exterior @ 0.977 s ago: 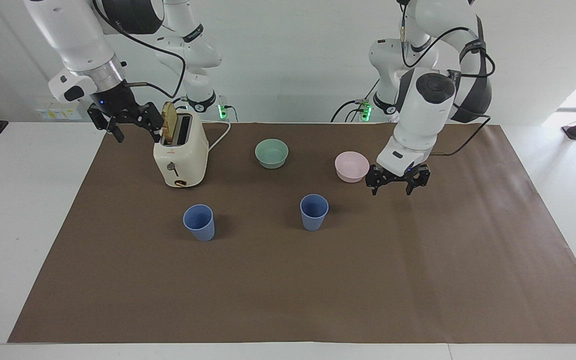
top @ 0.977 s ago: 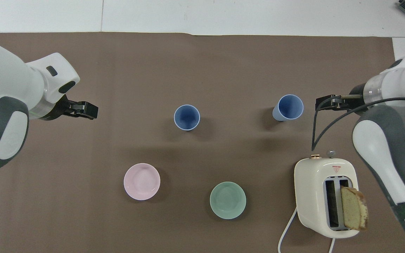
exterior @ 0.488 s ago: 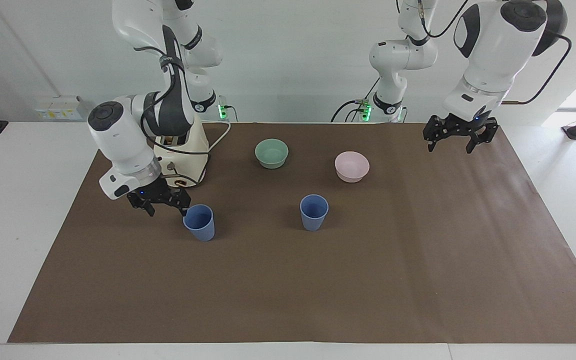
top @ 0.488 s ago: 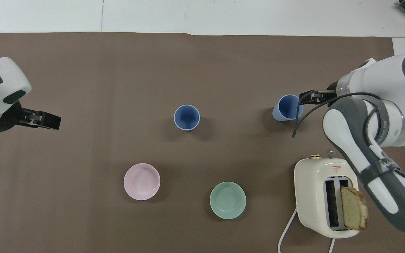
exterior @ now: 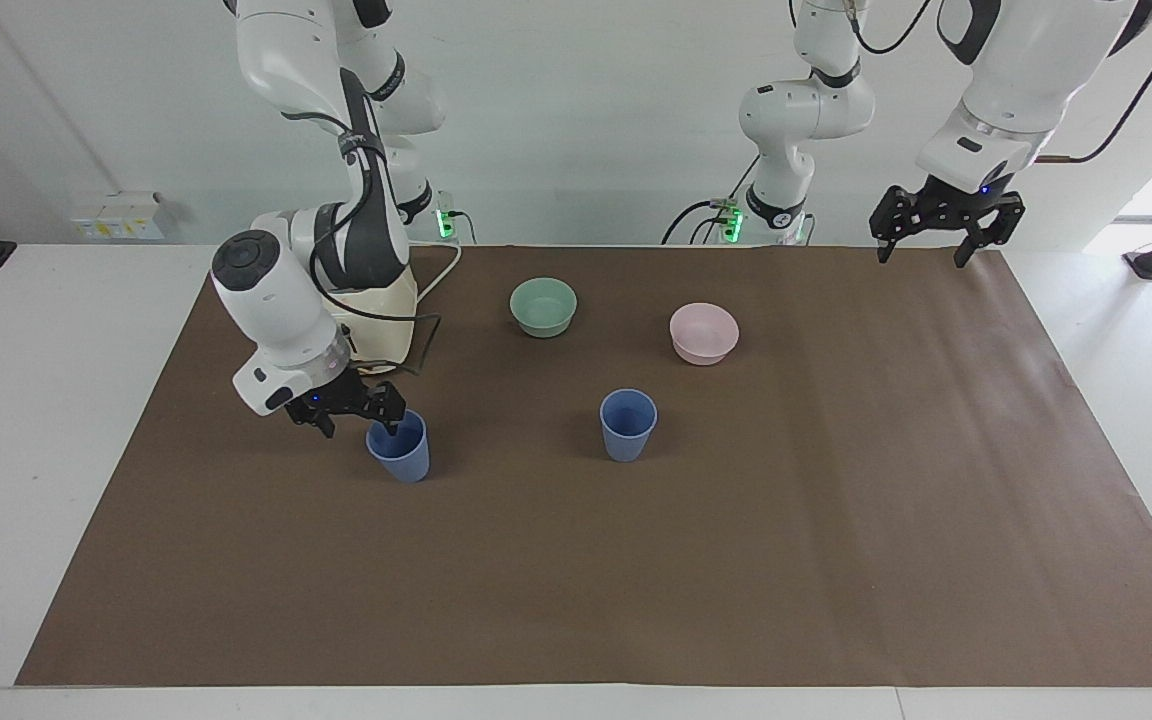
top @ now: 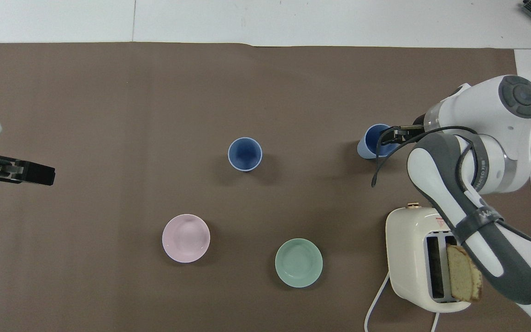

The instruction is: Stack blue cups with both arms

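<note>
Two blue cups stand upright on the brown mat. One cup (exterior: pixel 399 450) (top: pixel 367 146) is toward the right arm's end, the other cup (exterior: pixel 628 424) (top: pixel 244 154) stands mid-table. My right gripper (exterior: pixel 356 415) (top: pixel 389 136) is low and open at the first cup's rim. One finger (exterior: pixel 391 416) reaches over the cup's mouth and the other stays outside it. My left gripper (exterior: pixel 921 248) (top: pixel 46 174) is open and empty, high in the air over the mat at the left arm's end, and it is still moving away.
A cream toaster (top: pixel 413 258) (exterior: pixel 394 300) with a bread slice (top: pixel 463 279) stands nearer to the robots than the first cup, partly hidden by the right arm. A mint-green bowl (exterior: pixel 543 306) (top: pixel 298 263) and a pale pink bowl (exterior: pixel 703 332) (top: pixel 185 238) sit nearer to the robots than the cups.
My right gripper came down to the cup and now has a finger over its rim. My left gripper rose and drew back toward its own end of the table.
</note>
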Action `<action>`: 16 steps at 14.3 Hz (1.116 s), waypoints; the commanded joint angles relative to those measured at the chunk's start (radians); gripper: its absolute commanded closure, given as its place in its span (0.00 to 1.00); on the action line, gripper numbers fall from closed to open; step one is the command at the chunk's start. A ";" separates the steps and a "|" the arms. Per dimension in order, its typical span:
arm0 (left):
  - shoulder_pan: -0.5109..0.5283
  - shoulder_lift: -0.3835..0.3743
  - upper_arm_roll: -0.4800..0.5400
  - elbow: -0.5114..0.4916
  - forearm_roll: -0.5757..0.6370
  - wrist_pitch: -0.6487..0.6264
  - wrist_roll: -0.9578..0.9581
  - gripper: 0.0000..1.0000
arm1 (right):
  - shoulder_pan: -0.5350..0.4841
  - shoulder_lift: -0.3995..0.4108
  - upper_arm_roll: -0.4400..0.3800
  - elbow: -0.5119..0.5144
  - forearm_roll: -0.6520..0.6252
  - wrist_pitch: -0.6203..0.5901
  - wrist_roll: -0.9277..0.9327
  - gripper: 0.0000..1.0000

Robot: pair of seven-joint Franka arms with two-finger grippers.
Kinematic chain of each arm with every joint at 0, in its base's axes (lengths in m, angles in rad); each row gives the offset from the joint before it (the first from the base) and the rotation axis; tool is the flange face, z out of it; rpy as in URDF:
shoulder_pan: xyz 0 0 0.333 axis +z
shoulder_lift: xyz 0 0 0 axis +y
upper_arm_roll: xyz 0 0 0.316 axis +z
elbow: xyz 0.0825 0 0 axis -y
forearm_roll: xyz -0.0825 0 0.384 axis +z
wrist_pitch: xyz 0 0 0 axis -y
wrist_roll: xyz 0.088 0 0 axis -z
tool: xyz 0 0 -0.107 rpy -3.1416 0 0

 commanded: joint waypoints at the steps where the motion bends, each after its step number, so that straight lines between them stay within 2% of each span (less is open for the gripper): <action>1: 0.004 0.005 -0.003 0.040 -0.013 -0.041 0.006 0.00 | -0.008 -0.013 0.004 -0.023 -0.011 0.023 -0.053 0.36; 3: 0.013 0.004 0.007 0.046 -0.017 -0.029 0.001 0.00 | -0.011 -0.013 0.004 -0.023 -0.011 0.023 -0.056 0.81; 4: 0.016 -0.002 0.010 0.035 -0.019 -0.023 0.010 0.00 | -0.010 -0.012 0.004 -0.023 -0.011 0.026 -0.056 0.93; 5: 0.013 -0.006 0.026 0.025 -0.020 -0.024 0.021 0.00 | -0.010 -0.010 0.004 -0.021 -0.011 0.029 -0.056 1.00; 9: 0.038 0.004 0.033 0.011 -0.020 -0.020 0.019 0.00 | -0.010 0.004 0.004 0.002 -0.011 0.030 -0.048 1.00; 11: 0.018 0.005 0.030 0.012 -0.030 -0.017 0.006 0.00 | -0.008 0.016 0.004 0.040 -0.011 0.017 -0.048 1.00; 13: 0.027 0.004 0.033 -0.001 -0.083 0.037 -0.005 0.00 | -0.008 0.019 0.004 0.078 -0.011 0.000 -0.048 1.00; 16: 0.029 0.004 0.037 -0.002 -0.082 0.034 0.002 0.00 | -0.005 0.014 0.012 0.178 -0.006 -0.118 -0.030 1.00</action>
